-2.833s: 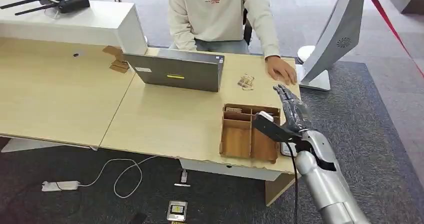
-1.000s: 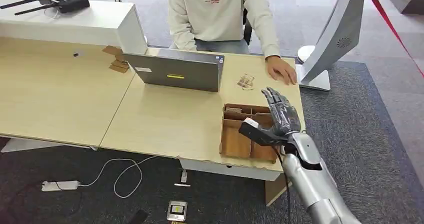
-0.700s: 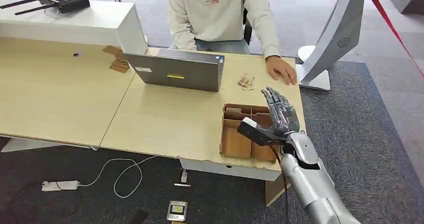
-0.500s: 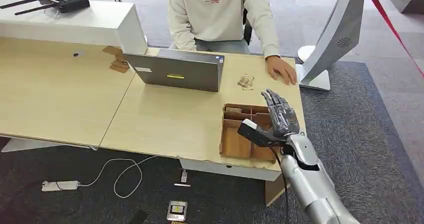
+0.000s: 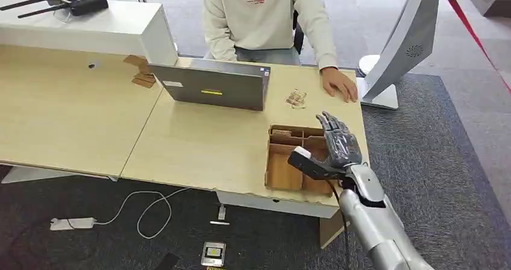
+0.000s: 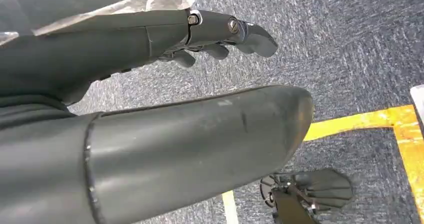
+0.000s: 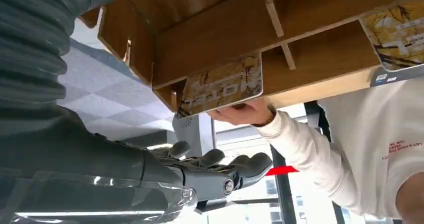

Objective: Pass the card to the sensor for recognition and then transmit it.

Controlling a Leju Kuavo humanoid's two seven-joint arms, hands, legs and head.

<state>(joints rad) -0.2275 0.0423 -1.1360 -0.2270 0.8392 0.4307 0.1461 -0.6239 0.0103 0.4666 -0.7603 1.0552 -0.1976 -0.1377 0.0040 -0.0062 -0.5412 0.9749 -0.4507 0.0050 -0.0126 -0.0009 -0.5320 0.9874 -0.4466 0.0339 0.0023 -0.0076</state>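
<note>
Head view: even, diffuse indoor lighting, bright overall, with soft shadows under the surface (image 5: pixel 199 143) edge and no harsh glare. Right wrist view: windows behind the person (image 7: pixel 350 149) are overexposed, and the near robot hand (image 7: pixel 210 171) shows slight softness. Left wrist view: dimmer, the close robot hand (image 6: pixel 200 34) out of focus, carpet (image 6: pixel 350 49) sharp.

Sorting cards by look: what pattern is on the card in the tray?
Yellow-gold marbling with pale lettering on the card; right wrist view.

An open grey laptop (image 5: pixel 212 87) lies on the desk (image 5: pixel 72 119) before a seated person (image 5: pixel 265 17).
</note>
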